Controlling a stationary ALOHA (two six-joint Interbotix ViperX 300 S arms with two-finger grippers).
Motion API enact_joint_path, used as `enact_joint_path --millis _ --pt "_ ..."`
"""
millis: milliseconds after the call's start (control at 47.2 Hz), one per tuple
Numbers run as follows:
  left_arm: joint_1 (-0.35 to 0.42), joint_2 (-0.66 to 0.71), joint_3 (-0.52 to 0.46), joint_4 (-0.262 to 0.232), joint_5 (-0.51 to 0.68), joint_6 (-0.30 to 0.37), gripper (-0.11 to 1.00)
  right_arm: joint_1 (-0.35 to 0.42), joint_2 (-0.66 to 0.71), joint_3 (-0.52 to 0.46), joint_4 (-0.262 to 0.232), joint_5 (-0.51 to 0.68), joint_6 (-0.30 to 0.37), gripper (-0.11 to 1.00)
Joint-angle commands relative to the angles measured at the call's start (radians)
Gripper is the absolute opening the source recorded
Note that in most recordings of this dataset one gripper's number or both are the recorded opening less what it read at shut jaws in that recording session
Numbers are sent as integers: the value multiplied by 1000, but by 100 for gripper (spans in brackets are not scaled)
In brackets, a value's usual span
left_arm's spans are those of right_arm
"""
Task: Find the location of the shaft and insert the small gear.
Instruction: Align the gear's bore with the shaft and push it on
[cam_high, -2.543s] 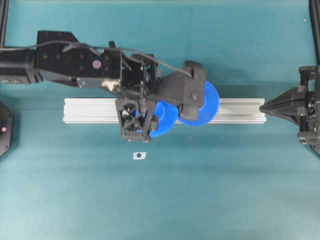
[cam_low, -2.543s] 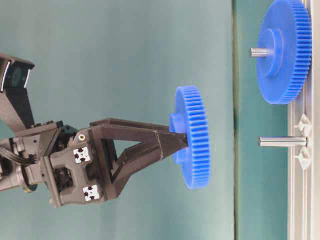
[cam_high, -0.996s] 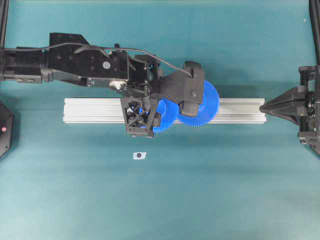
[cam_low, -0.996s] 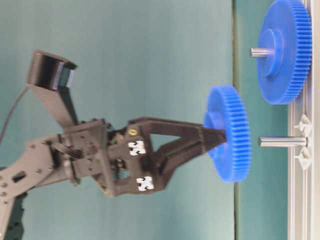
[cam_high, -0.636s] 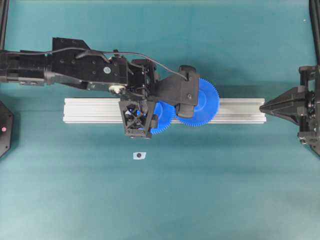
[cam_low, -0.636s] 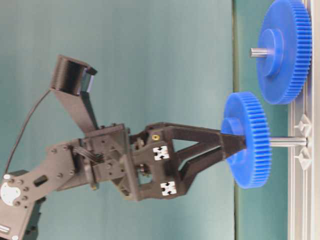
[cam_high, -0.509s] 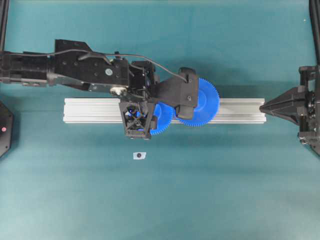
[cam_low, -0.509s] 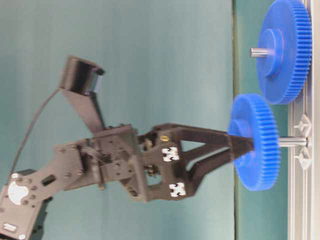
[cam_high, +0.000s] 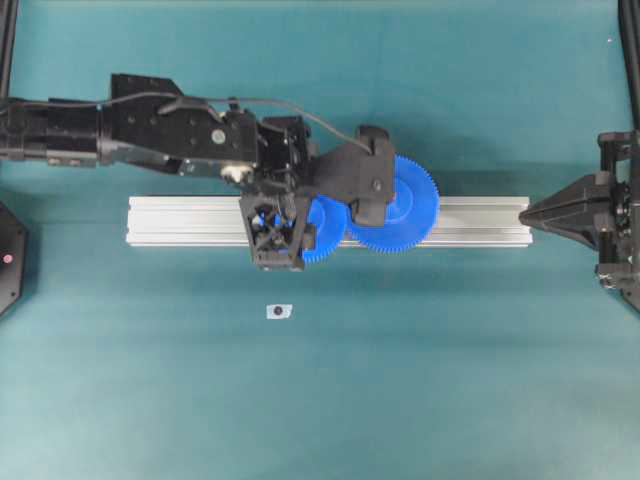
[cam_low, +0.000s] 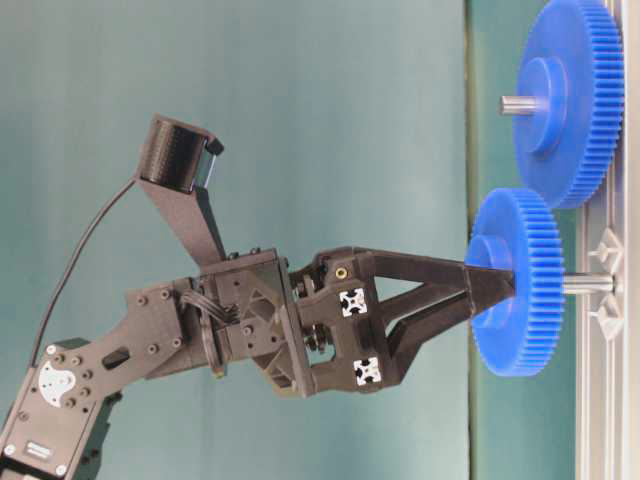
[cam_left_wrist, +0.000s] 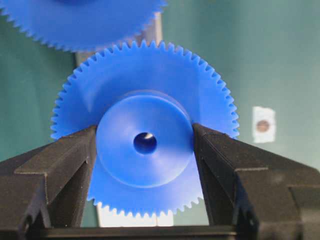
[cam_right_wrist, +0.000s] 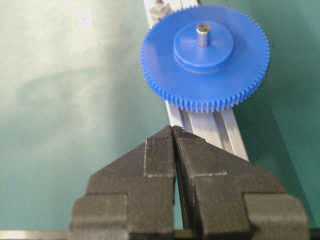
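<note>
The small gear is blue, with a raised hub and a dark centre hole. My left gripper is shut on that hub, one black finger on each side in the left wrist view. The gear sits on the shaft, a thin grey pin standing out from the aluminium rail. A short length of pin shows between gear and rail. A glint shows inside the hole in the left wrist view. My right gripper is shut and empty off the rail's right end.
The large blue gear with a grey pin in its hub is mounted on the rail right beside the small gear; their teeth overlap in the overhead view. Two clear faceted pieces flank the shaft's base. A small white tag lies on the teal mat.
My left gripper has carried the small gear toward the rail. The gear went from short of the shaft's tip to threaded onto it, now closer to the rail.
</note>
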Motion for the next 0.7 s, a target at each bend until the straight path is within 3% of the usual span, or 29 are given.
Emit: enact_joint_path --millis 0,297,678 --pt "14 -21 -8 6 3 6 63 -3 6 -11 2 -5 9 3" --pt "69 -25 -2 6 0 9 63 -3 5 -11 2 -5 9 3" --pt "40 -15 -20 3 -5 -5 63 -3 5 -11 0 -3 9 3"
